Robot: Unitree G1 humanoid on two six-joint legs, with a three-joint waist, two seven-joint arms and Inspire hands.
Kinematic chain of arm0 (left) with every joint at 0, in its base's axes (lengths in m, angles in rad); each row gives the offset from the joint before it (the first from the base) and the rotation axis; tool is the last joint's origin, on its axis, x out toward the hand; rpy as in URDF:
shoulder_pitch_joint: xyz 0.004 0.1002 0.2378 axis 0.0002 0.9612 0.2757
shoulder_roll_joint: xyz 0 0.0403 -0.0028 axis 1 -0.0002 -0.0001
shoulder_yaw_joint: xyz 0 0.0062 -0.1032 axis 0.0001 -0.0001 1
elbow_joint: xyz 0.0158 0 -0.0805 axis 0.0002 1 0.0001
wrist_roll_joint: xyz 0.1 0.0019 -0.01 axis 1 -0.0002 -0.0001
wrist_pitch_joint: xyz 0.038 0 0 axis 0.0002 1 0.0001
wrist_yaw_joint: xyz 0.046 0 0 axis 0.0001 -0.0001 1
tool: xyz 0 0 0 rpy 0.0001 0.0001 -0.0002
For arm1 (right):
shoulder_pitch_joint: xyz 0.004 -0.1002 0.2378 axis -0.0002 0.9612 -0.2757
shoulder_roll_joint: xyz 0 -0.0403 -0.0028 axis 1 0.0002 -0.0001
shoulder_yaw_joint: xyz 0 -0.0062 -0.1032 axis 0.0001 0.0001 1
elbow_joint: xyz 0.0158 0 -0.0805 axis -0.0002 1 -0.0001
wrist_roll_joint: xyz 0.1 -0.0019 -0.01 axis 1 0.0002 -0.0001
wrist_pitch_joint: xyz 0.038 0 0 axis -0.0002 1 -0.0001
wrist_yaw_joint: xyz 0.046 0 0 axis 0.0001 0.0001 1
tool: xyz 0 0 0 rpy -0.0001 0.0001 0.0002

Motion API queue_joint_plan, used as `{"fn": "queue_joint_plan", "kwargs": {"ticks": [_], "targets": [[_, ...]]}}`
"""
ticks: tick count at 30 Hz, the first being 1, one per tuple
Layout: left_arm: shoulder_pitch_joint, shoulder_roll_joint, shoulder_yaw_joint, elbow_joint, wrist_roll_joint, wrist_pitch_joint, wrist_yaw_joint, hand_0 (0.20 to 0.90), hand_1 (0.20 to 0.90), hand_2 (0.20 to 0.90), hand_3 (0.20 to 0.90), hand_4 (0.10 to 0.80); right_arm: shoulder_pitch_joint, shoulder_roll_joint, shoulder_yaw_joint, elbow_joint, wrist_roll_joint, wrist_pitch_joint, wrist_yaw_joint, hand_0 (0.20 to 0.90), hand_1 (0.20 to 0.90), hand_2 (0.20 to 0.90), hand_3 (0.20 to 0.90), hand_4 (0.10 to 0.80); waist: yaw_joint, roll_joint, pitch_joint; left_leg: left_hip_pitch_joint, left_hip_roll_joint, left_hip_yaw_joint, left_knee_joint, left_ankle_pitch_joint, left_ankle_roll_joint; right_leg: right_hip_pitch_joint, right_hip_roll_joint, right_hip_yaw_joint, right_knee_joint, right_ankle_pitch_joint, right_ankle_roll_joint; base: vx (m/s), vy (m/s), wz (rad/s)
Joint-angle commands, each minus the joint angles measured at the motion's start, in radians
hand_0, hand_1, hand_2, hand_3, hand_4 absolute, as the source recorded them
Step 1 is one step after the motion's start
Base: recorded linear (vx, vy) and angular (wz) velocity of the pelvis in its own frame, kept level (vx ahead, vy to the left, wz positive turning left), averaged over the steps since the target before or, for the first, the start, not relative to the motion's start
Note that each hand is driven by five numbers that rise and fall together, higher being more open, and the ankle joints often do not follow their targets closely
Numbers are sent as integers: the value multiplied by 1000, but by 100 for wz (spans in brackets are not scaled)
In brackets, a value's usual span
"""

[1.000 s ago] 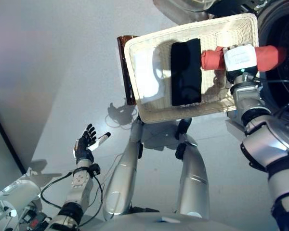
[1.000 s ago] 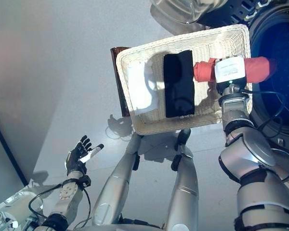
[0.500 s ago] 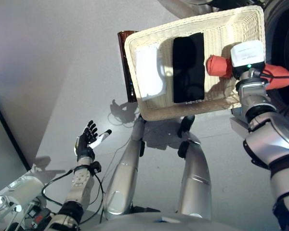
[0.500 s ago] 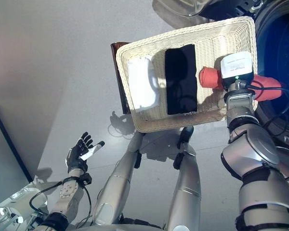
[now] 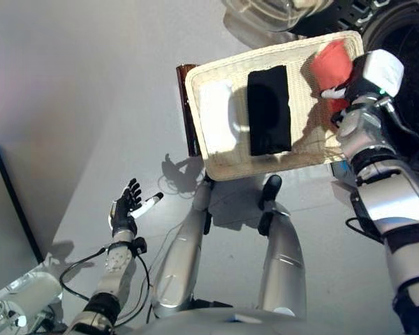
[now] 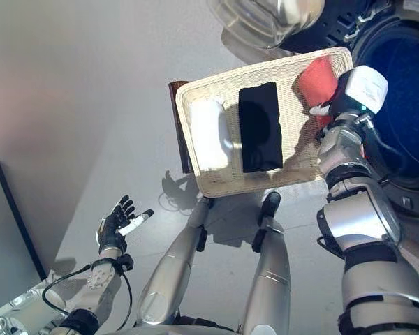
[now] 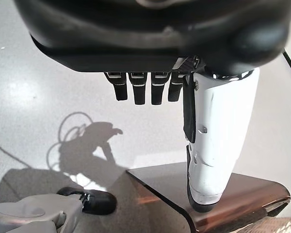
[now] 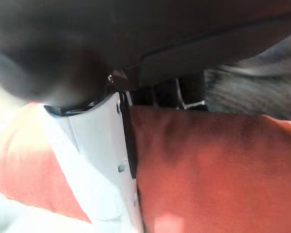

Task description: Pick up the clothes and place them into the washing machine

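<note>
We note the right hand point(image 5: 349, 87) raised at the right end of the wicker basket point(image 5: 223, 164), fingers and white-covered thumb clamped round a red rolled garment point(image 5: 329, 61). In the right wrist view the red cloth point(image 8: 208, 170) fills the space past the thumb, pressed against it. The red roll stands over the basket's right edge, just beside the dark round opening of the washing machine point(image 6: 405, 105), not inside it.

Two more pieces lie flat in the basket: a black folded garment point(image 5: 269, 110) in the middle and a white folded cloth point(image 5: 216, 120) toward the left end, apart from each other. A brown panel point(image 5: 188, 105) shows along the basket's left side.

The left hand point(image 5: 126, 206) hangs low over the grey floor point(image 5: 77, 139), well apart from the basket, fingers straight and spread, holding nothing.
</note>
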Motion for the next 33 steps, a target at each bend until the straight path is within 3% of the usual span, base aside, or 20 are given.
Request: {"fn": "queue_joint_plan", "kwargs": {"ticks": [1,4,10,14,19,26,30,33], "targets": [[33,81,36,11,10,-20,36,900,900,900,900,800,41,11,-124,-89,461,-192,14,200,200,200,200,300,-14,14,-57,74,-26,45,47,-136,-36,217,1,12,-317,139,47,34,-6,-11],[47,89,48,-1,10,-14,24,900,900,900,900,800,105,55,-196,-116,631,-241,84,200,200,200,200,300,-12,19,-67,90,-28,49,43,-139,-35,235,1,13,-324,137,46,17,-4,-12],[36,71,33,50,21,-3,22,900,900,900,900,800,187,213,-439,-181,1188,-425,254,200,200,200,200,300,-8,45,-93,122,-34,63,31,-149,-35,264,-1,28,-343,130,45,19,19,-6],[49,55,12,49,22,-3,0,900,900,900,900,800,221,280,-533,-242,1381,-499,323,200,200,200,200,300,-1,76,-109,128,-37,65,29,-151,-34,268,-4,36,-342,122,46,13,22,-6],[72,27,-7,85,15,-7,-15,900,900,900,900,800,236,305,-617,-341,1486,-591,343,200,200,200,200,300,4,123,-125,139,-48,65,16,-139,-34,273,-12,47,-347,126,48,11,25,-4],[82,7,-21,158,20,-2,-22,900,900,900,900,800,197,248,-668,-353,1484,-637,296,200,200,200,200,300,12,188,-159,164,-59,73,6,-151,-34,279,-26,66,-341,107,52,43,30,-3],[74,5,-37,149,14,-8,-29,900,900,900,900,800,127,159,-681,-417,1421,-692,224,200,200,200,200,300,14,212,-166,154,-63,83,21,-152,-30,256,-28,86,-321,110,51,17,7,-1],[76,13,-51,127,6,-18,-33,900,900,900,900,800,36,43,-668,-514,1336,-754,145,200,200,200,200,300,10,222,-172,152,-64,92,25,-165,-25,234,-25,105,-302,99,53,3,26,-13]]}}
